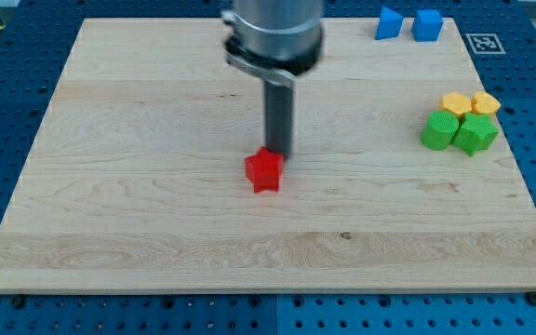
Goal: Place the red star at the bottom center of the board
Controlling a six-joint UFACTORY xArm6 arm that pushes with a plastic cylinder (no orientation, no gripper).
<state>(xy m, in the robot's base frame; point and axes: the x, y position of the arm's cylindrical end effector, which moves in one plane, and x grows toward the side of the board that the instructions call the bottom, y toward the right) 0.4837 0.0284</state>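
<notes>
The surface (156, 186) is pale matt grained wood, the red star (263, 170) smooth matt plastic, the rod (278, 116) dull dark metal.

My tip (278, 154) just behind the red star (264, 170), near the wooden board (156, 186) centre

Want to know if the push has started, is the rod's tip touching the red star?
Cannot tell. In the camera view my tip sits right at the red star's top edge with no visible gap, but one view can't confirm contact.
</notes>
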